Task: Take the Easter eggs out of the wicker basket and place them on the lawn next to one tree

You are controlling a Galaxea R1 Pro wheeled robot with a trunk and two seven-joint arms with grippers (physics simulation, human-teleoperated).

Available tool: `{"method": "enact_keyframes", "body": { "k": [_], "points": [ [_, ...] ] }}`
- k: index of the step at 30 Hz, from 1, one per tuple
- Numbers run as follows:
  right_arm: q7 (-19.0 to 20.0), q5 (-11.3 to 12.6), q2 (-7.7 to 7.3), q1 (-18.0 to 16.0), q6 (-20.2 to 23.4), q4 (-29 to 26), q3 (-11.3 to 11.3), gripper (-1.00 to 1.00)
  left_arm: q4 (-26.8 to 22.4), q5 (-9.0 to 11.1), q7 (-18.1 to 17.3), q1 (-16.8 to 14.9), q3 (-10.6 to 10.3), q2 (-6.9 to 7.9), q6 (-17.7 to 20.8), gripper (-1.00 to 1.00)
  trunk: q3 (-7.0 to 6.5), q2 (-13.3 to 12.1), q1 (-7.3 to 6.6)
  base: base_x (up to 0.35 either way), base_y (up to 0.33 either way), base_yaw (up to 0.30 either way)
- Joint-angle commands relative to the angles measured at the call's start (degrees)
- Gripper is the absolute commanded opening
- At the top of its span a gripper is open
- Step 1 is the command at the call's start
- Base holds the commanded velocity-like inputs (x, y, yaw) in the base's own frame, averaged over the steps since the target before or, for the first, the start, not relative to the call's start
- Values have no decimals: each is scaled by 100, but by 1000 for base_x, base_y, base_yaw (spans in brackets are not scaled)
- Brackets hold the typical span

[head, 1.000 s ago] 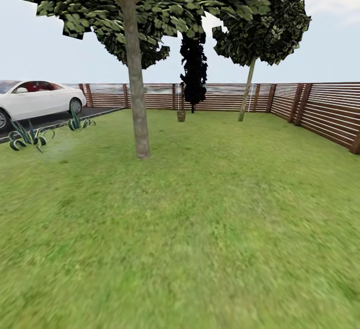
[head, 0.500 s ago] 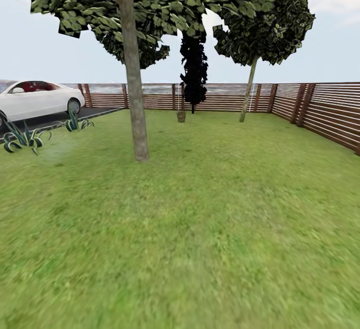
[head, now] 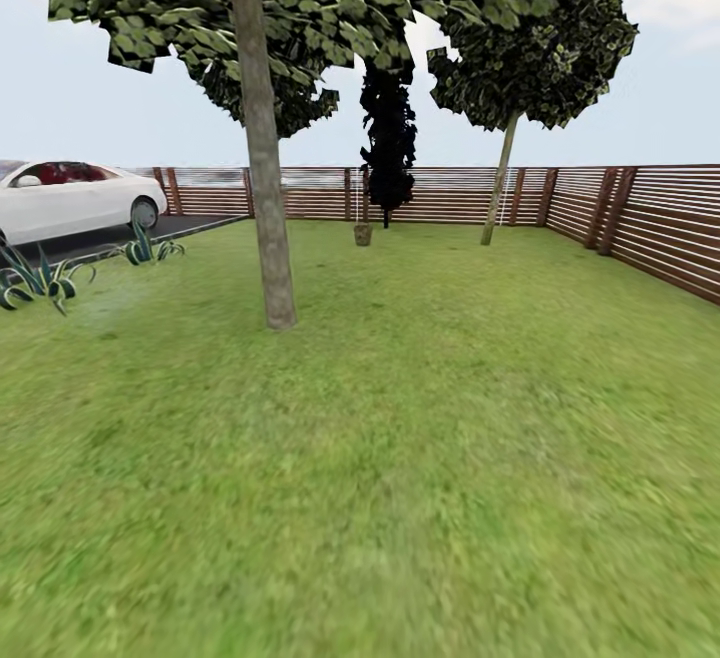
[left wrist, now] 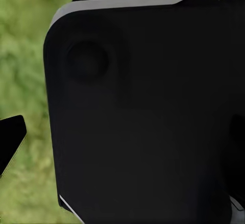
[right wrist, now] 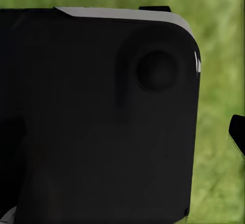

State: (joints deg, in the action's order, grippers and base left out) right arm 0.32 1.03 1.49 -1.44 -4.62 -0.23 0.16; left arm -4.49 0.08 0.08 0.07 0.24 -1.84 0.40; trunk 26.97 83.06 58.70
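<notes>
The head view looks out over the lawn [head: 400, 458], a wide stretch of bright green grass that runs from the bottom edge to a brown slatted fence [head: 660, 223] along the back and the right side. A tree [head: 268, 188] with a straight, pale grey-tan trunk stands on the grass left of centre, its dark-green crown spreading across the top of the view. A second tree [head: 500, 178] of the same kind, with a thinner, leaning trunk, stands farther back near the fence. Between the two, a black columnar tree [head: 387, 148] rises in front of the fence, and just beside its base a small brownish object [head: 362, 233] sits on the grass; it is too far off to tell what it is.

At the left edge a white car [head: 70, 198] is parked on a dark paved driveway [head: 170, 228], and two spiky green plants [head: 40, 278] grow where the paving meets the grass.

In the left wrist view a large black housing [left wrist: 148, 112] with a pale edge covers most of the picture, with blurred grass behind it and a dark tip at one side. The right wrist view has a similar black housing [right wrist: 97, 117] over blurred grass. Neither tool's fingers can be made out, so I cannot tell how far either is open or whether it holds anything.
</notes>
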Motion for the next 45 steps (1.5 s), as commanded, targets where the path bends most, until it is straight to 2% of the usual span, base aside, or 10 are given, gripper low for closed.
{"method": "enact_keyframes", "body": {
  "k": [1, 32, 45],
  "points": [
    [3, 11, 0, -4, -21, 5, 1, 100, -8, 1, 1, 1, 2, -1, 4, 100, 5, 2, 3, 324, 0, 0],
    [3, 11, 0, -4, -19, 5, 1, 100, -8, 4, 1, 0, 11, -2, 4, 100, 5, 2, 3, 307, -1, 0],
    [3, 11, 0, -2, -21, 5, 1, 100, -8, 9, 9, 0, 15, -2, 4, 100, 5, 2, 3, 235, -130, 0]
  ]
}}
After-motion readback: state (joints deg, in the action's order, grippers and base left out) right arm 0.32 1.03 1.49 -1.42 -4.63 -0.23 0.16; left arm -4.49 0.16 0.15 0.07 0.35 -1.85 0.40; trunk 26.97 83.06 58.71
